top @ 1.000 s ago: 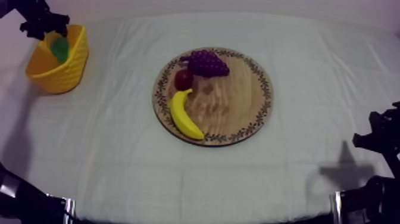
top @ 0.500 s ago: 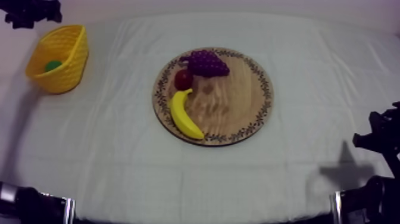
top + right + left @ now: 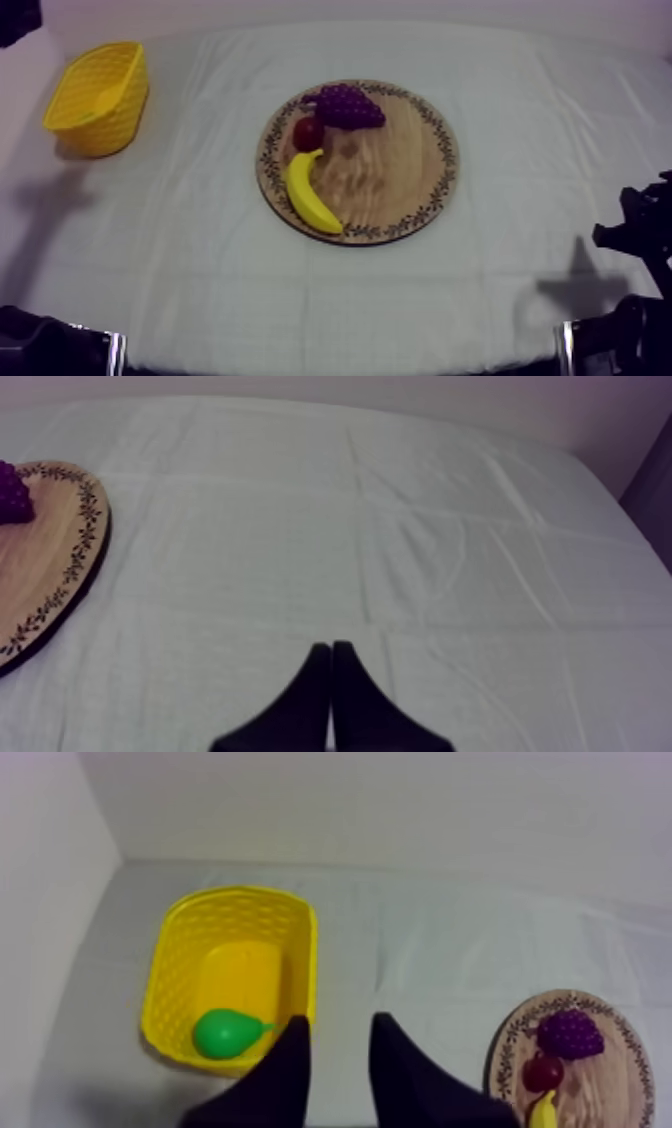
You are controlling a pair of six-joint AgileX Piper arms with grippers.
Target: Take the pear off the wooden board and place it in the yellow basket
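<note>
I count one pear [image 3: 225, 1033] in the yellow basket [image 3: 180, 952]; the board [image 3: 395, 175] holds one banana [image 3: 310, 193], one grape bunch [image 3: 348, 104], one small red fruit [image 3: 308, 133]. Left gripper [image 3: 338, 1027] apart, empty; right gripper [image 3: 330, 648] together.

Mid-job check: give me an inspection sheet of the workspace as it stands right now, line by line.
Surface: grey-white cloth, creased but lying flat.
Job's things: pear lies inside the yellow basket; wooden board at mid-table, no pear on it.
Clutter: grapes, small red fruit and banana, all on the board.
Grippers: left gripper open, holding nothing, above the cloth beside the basket; right gripper shut on nothing, over bare cloth.
Cables: nothing seen.
Surroundings: plain pale wall behind the table.
</note>
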